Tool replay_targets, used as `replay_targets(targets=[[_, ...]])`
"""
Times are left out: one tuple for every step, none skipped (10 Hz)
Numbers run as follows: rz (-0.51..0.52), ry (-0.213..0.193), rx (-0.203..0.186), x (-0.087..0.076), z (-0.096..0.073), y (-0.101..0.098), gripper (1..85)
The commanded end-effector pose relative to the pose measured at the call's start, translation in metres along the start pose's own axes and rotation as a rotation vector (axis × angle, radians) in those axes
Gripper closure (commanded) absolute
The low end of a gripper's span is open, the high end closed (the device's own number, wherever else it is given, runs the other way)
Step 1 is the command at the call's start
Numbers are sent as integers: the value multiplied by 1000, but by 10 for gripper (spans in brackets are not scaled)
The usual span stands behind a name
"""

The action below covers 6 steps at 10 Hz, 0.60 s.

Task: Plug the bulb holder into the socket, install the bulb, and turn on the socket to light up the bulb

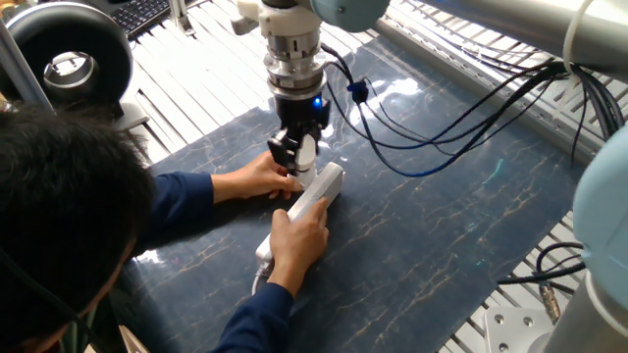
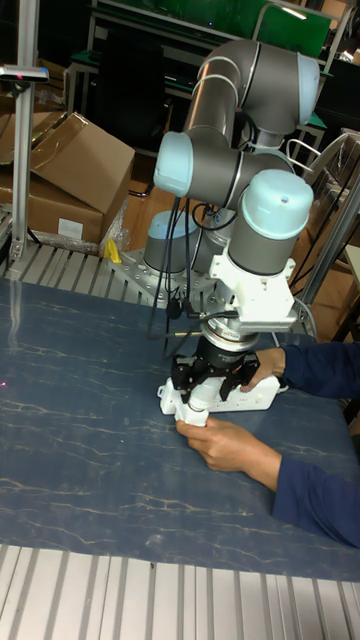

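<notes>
UR5 arm reaches down over the middle of the desk (image 1: 442, 226), which is covered w/ a dark blue marbled mat. Pincer (image 1: 303, 155) hangs pointing down just above the far end of the socket (image 1: 316, 195), a long white power strip lying diagonally on the mat. A blue light glows on the wrist above the fingers.

Pincer fingers stand spread, one on each side of a small white cylindrical part, prob. the bulb (image 1: 307, 149), upright over the strip's end. In the tall fixed view the black fingers (image 2: 181, 380) look apart from the white piece (image 2: 199, 398); contact can't be told for sure. Bulb holder can be made out just below the bulb; the person's fingers partly hide that spot.

A person in dark blue sleeves sits at the near-left edge of the desk, head filling the lower-left corner of the fixed view. One hand (image 1: 257, 177) holds the white bulb holder at the strip's far end right by the pincer; the other hand (image 1: 297, 240) presses on the strip's near half.

Black cables (image 1: 471, 118) loop from the wrist across the far-right part of the desk. A black ring-shaped device (image 1: 69, 59) sits off the far-left corner. Cardboard boxes (image 2: 65, 170) stand behind the desk in the tall view. No readable labels or brand text.
</notes>
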<state>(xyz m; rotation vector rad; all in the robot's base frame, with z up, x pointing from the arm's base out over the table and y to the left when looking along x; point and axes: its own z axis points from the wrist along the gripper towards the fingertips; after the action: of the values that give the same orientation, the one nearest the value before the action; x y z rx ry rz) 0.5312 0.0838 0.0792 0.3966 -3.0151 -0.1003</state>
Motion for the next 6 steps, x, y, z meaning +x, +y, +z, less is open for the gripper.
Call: replay_targets(targets=[[-76, -42, -9, -23, -7, 0, 70], [-82, -39, -1, -25, -9, -1, 63], [-89, -42, 17, -27, -11, -5, 60], [-82, -43, 20, -31, -17, -7, 67], [-68, -22, 21, -34, -30, -8, 80], [-55, 4, 66, -37, -47, -21, 197]])
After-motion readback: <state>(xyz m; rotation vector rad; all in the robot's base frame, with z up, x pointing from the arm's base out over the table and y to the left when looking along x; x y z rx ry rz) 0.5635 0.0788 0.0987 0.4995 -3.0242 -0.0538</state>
